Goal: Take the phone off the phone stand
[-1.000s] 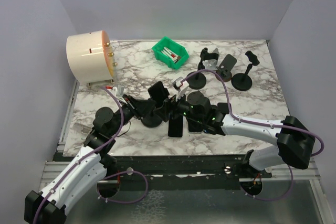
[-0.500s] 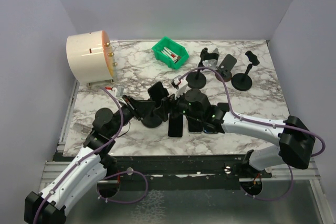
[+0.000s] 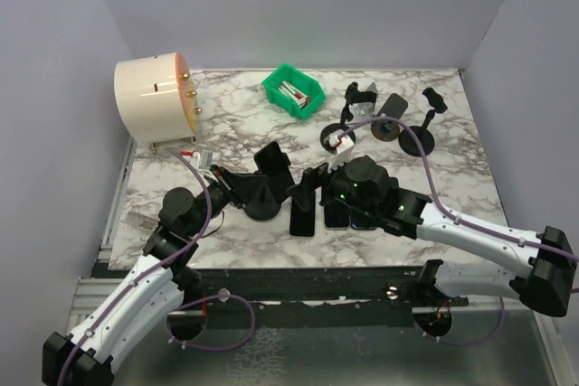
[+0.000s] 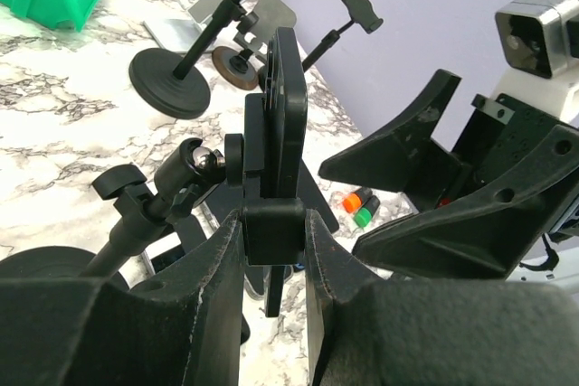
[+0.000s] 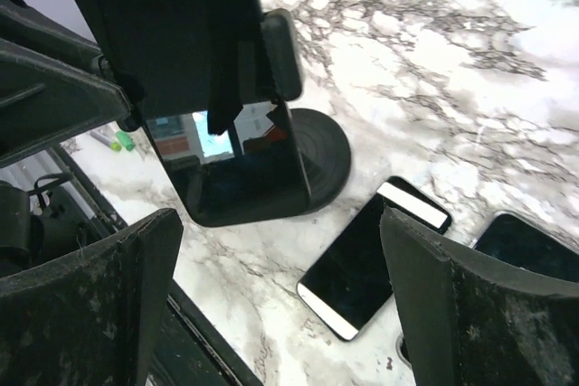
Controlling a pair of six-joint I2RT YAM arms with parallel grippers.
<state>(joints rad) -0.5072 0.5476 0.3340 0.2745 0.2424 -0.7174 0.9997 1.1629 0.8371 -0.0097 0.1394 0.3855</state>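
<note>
A black phone (image 3: 272, 160) stands clamped in a black phone stand (image 3: 262, 207) left of the table's middle. My left gripper (image 3: 242, 185) is shut on the stand. In the left wrist view its fingers (image 4: 217, 287) pinch the stand's lower bracket (image 4: 271, 221), with the phone (image 4: 289, 106) edge-on above. My right gripper (image 3: 308, 189) is open and empty just right of the phone, not touching it. In the right wrist view the phone's glossy screen (image 5: 231, 174) and the stand's round base (image 5: 326, 155) lie ahead of the gripper (image 5: 280, 314).
Three other phones lie flat near the stand (image 3: 303, 221) (image 3: 336, 214); two also show in the right wrist view (image 5: 371, 264). Several empty stands (image 3: 418, 137) stand at the back right. A green bin (image 3: 292, 90) and a cream round box (image 3: 152, 101) are at the back.
My right arm has drawn back to the right, away from the phone, with its gripper open. The phone stays in the stand. My left gripper has not moved.
</note>
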